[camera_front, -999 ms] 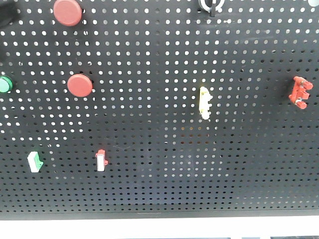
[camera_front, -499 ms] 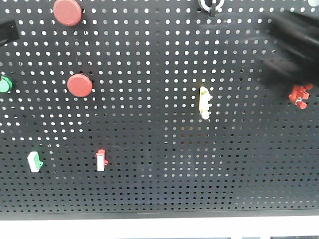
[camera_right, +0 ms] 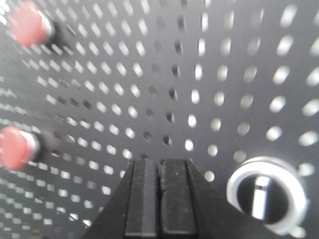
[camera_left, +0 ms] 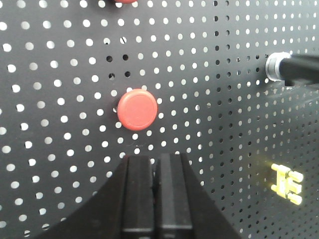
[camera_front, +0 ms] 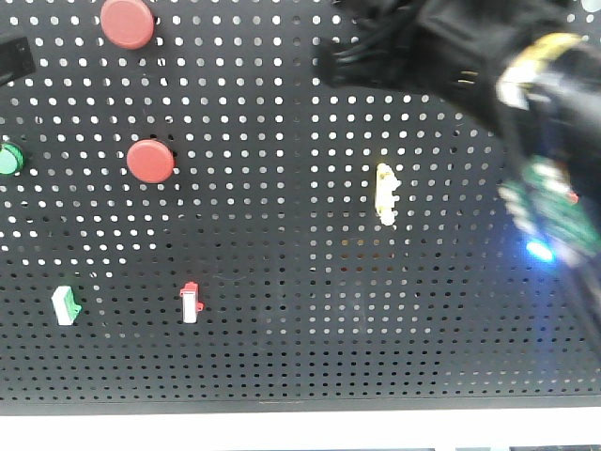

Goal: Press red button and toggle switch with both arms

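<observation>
1. Left gripper [camera_left: 156, 160]: fingers pressed together, nothing between them.
2. Red button [camera_left: 137, 109] sits just above its fingertips, slightly left, not touching.
3. Yellow toggle switch [camera_left: 288, 184] is well off to its right on the pegboard [camera_left: 224, 124].
4. Right gripper [camera_right: 160, 163]: fingers closed tight, empty.
5. Rotary selector [camera_right: 266, 196] is just to its right.
6. Red button and a second red button [camera_right: 25, 22] lie well to its left, blurred.
7. Front view: right arm [camera_front: 470, 56] blurred, above the toggle switch.

No readable text or numbers on the pegboard [camera_front: 282, 376]; the green circuit board [camera_front: 549, 202] at right may carry print, too blurred
</observation>
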